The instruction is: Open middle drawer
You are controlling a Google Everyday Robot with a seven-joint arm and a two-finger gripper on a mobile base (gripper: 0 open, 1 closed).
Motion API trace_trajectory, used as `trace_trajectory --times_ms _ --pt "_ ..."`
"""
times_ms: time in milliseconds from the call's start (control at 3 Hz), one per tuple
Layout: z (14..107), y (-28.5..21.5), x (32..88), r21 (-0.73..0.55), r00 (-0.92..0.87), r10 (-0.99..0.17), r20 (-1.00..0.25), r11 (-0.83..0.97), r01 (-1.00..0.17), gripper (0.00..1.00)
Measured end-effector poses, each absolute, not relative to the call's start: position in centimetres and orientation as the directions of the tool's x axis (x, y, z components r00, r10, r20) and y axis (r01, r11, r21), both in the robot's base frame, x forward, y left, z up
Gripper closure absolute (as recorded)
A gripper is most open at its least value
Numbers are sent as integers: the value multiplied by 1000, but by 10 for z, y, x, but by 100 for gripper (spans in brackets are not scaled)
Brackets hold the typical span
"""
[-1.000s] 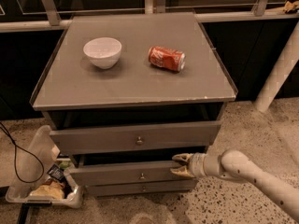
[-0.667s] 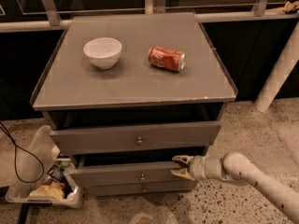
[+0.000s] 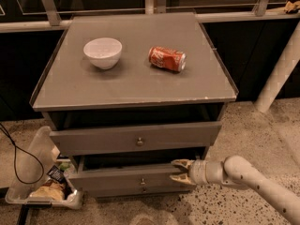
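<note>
The grey cabinet has three drawers. The middle drawer (image 3: pixel 117 179) is a wide grey flat front with a small round knob (image 3: pixel 143 182) and stands slightly out, with a dark gap above it. My gripper (image 3: pixel 174 171) reaches in from the right on a white arm. It is at the right end of the middle drawer's front, with open fingers (image 3: pixel 179 163) spread across its top edge. The tall top drawer (image 3: pixel 136 137) also stands out a little. The thin bottom drawer (image 3: pixel 140 190) sits just under the middle one.
A white bowl (image 3: pixel 103 52) and a red soda can (image 3: pixel 167 59) lying on its side are on the cabinet top (image 3: pixel 136 86). A plastic bin of snacks (image 3: pixel 40 184) and a black cable (image 3: pixel 14 158) lie on the floor at the left. A white post (image 3: pixel 279 74) stands at the right.
My gripper has dropped slightly lower at the right end of the middle drawer front. The middle drawer has slid further out. The other drawers, bowl and can have not visibly moved.
</note>
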State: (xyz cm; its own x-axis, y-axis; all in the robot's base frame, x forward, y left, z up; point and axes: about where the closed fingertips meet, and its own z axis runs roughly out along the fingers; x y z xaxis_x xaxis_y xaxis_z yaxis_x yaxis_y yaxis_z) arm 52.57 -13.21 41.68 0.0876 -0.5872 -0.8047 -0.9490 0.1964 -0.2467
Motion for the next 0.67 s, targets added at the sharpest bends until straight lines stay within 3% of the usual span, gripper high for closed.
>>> trace_trajectory --times_ms 333,667 --pt "415 -138 504 -252 103 -585 -805 179 -951 84" --pt "421 -137 503 -256 110 -586 -803 173 -951 100"
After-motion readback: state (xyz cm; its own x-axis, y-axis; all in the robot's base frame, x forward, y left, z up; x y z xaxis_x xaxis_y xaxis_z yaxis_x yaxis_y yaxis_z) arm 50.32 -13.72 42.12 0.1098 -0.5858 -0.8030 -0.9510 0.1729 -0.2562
